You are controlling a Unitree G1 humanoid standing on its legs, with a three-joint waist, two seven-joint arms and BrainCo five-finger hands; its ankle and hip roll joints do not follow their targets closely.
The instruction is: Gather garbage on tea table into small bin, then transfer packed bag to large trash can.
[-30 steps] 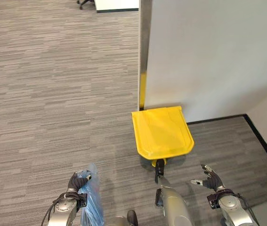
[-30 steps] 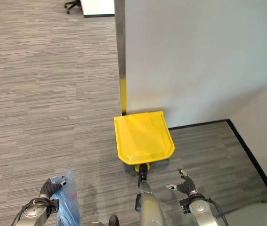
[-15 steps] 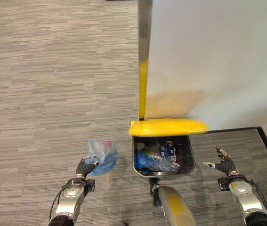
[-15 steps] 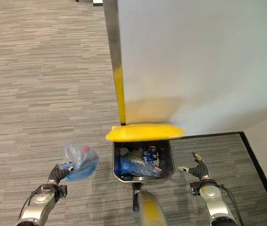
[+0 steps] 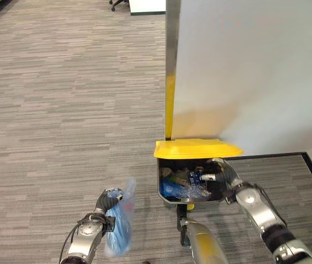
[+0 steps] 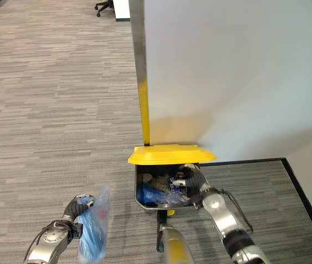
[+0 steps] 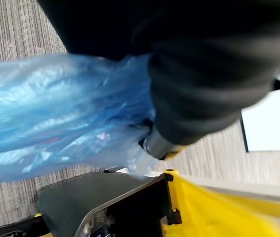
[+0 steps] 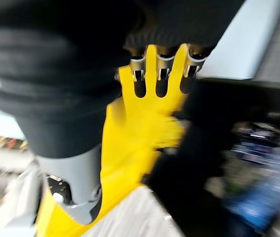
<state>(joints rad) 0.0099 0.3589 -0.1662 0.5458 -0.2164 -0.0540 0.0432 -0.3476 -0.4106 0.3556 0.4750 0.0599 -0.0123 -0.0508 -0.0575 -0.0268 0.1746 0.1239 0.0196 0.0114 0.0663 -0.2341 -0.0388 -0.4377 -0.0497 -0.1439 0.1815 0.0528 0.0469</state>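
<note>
The large trash can point(image 5: 168, 190) is dark grey and stands against the partition with its yellow lid point(image 5: 197, 148) raised. Packed rubbish lies inside it. My left hand point(image 5: 107, 201) is shut on the neck of a blue plastic bag point(image 5: 120, 225), which hangs down over the carpet left of the can. The left wrist view shows the bag point(image 7: 56, 113) close up, with the can's wall point(image 7: 105, 207) past it. My right hand point(image 5: 223, 169) is at the can's right rim under the lid. In its wrist view the straight fingers point(image 8: 159, 73) lie against the yellow lid point(image 8: 140, 128).
A white partition wall point(image 5: 244, 66) with a metal post point(image 5: 171, 55) rises right behind the can. A black baseboard point(image 5: 277, 156) runs along the right. Grey carpet point(image 5: 62, 110) stretches away to the left. A chair base point(image 5: 117, 4) and a white cabinet point(image 5: 147, 5) stand far off.
The lid went from closed to raised. My right hand moved from the can's right side to its rim under the lid. The bag swung up, then down to hang again.
</note>
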